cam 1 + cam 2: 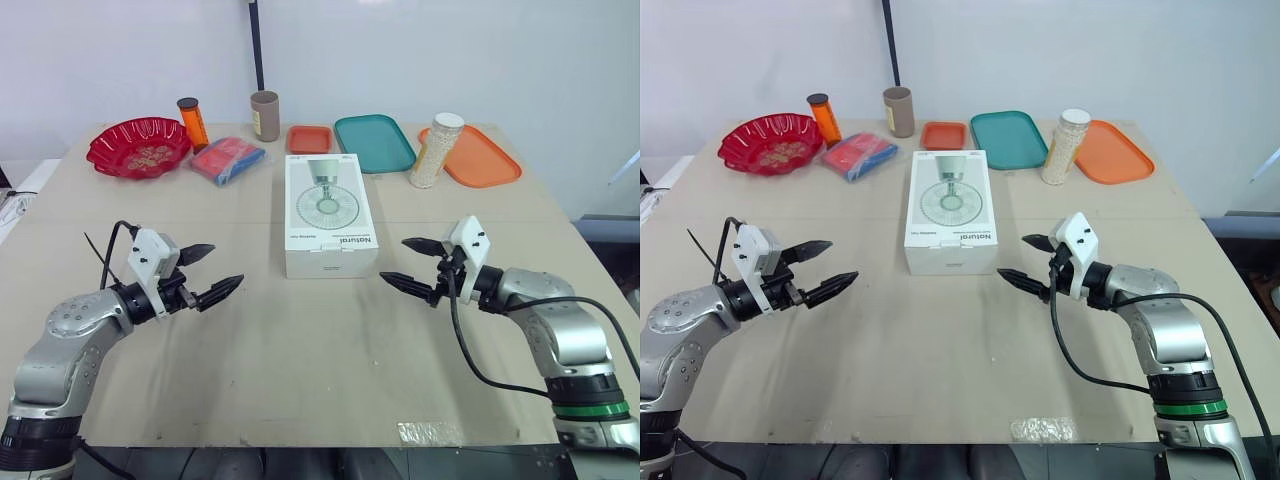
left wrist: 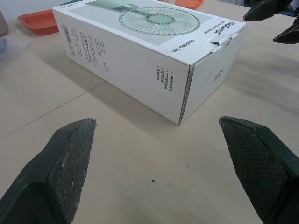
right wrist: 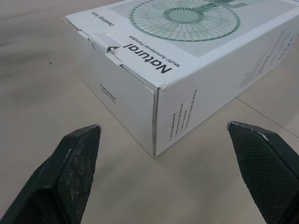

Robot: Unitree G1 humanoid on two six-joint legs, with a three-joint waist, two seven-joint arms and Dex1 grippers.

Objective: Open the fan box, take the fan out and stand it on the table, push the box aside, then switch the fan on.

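Evidently unopened, the fan box [image 1: 331, 213] lies flat mid-table [image 1: 300, 350], its tuck flap [image 3: 100, 39] facing the near edge, flanked by the left gripper [image 1: 226, 265] and right gripper [image 1: 394, 259], both spread wide and empty; it looks like light, stiff, smooth cardboard, best opened by pinching that flap.

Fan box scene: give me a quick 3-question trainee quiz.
1. True or false: the fan box lies flat with its end flap shut.
2. Pick one. The left hand is: A) open, touching nothing; B) shut on the box; C) shut on a tray.
3. Fill in: the ribbed bowl at the far left is ____ in colour.
Key: 1 true; 2 A; 3 red.
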